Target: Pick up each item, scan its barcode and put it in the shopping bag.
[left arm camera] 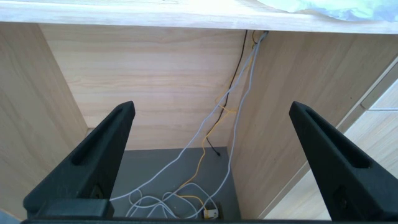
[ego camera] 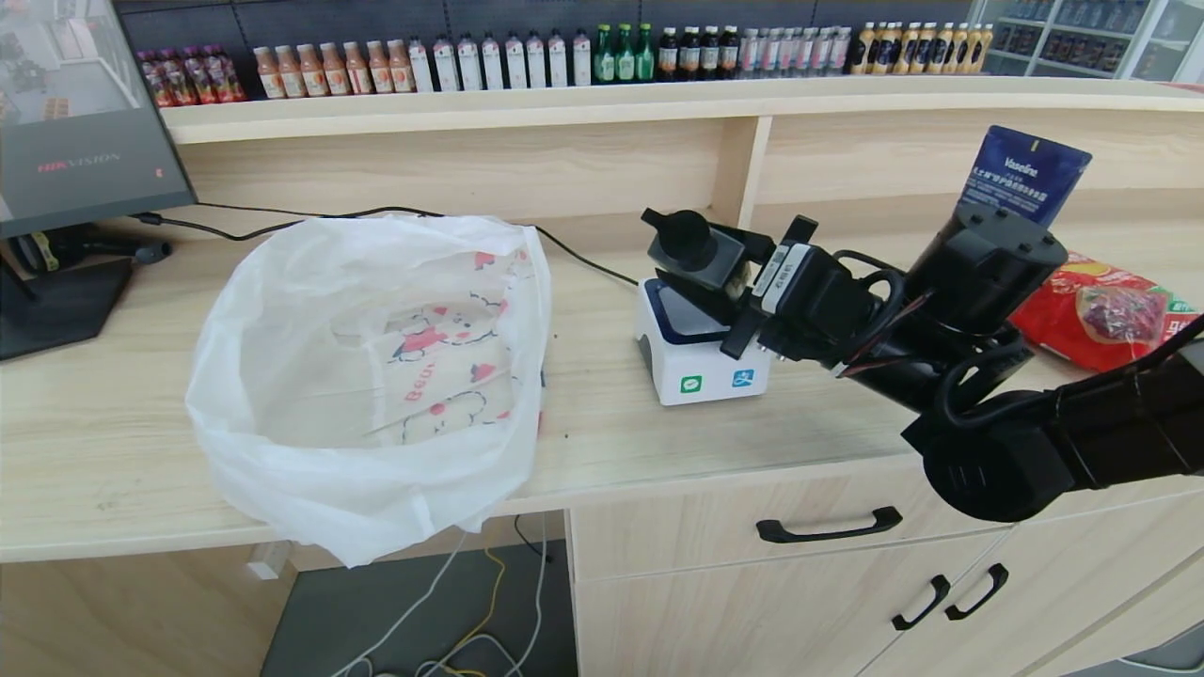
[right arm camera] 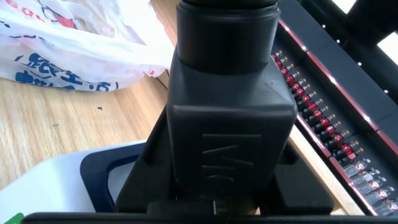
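The right arm comes in from the lower right of the head view and stretches across to the middle of the frame, forearm roughly level and wrist turned toward the left. Its right gripper (ego camera: pixel 738 273) is clamped on a dark bottle (ego camera: pixel 691 244) with a round black cap, held tilted just above the sloped top of the white scanner (ego camera: pixel 701 371) at the centre of the wooden counter (ego camera: pixel 611 423). In the right wrist view the square-shouldered bottle (right arm camera: pixel 230 124) sits right before the lens, with the scanner's white body (right arm camera: pixel 62 186) beneath it and the printed plastic of the shopping bag (right arm camera: pixel 68 43) beyond.

The shopping bag (ego camera: pixel 282 451) stands open at the centre left of the head view, well apart from the scanner – white, thin, with cartoon prints on its inner wall.

At the right of that frame, behind the arm, a blue pouch (ego camera: pixel 1025 174) stands upright and a red snack packet (ego camera: pixel 1101 315) lies flat beside it (both partly hidden by the arm).

The left gripper (left arm camera: pixel 211 162) hangs low, below the counter's edge, its two black fingers (left arm camera: pixel 93 155) spread wide with nothing between them, facing a wooden recess where loose cables (left arm camera: pixel 205 137) trail down.
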Tool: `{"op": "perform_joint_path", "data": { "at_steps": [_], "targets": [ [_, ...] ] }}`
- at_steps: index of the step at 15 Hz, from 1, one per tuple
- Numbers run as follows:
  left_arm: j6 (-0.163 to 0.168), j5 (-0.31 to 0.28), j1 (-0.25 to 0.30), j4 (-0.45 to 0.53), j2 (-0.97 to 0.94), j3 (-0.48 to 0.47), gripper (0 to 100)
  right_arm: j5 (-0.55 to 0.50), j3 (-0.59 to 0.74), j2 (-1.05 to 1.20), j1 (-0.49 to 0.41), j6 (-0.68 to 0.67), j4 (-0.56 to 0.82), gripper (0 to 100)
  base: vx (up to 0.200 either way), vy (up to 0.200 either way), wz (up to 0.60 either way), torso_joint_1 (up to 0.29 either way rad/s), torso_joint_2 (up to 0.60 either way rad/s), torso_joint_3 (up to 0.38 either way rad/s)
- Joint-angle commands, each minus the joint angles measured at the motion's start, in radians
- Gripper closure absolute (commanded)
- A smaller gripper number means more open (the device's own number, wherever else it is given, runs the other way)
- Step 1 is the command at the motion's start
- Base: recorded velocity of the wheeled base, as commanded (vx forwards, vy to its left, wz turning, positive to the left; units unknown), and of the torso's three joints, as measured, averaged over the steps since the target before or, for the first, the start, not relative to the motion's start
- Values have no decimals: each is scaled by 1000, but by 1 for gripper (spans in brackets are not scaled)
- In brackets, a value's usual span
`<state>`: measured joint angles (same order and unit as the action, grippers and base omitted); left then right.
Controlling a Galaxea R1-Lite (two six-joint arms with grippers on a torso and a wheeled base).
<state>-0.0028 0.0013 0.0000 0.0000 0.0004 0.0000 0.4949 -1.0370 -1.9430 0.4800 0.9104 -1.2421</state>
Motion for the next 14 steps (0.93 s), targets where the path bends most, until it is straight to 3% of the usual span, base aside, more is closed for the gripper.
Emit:
{"op": "perform_joint_path", "data": {
  "at_steps": [1, 14],
  "targets": [
    [0, 0, 0, 0, 0, 0, 0, -2, 15, -1, 0, 1, 0, 100, 0, 0, 0, 0, 0, 0],
    [0, 0, 0, 0, 0, 0, 0, -13, 38, -2, 3, -7, -22, 100, 0, 0, 0, 0, 0, 0]
  ]
}}
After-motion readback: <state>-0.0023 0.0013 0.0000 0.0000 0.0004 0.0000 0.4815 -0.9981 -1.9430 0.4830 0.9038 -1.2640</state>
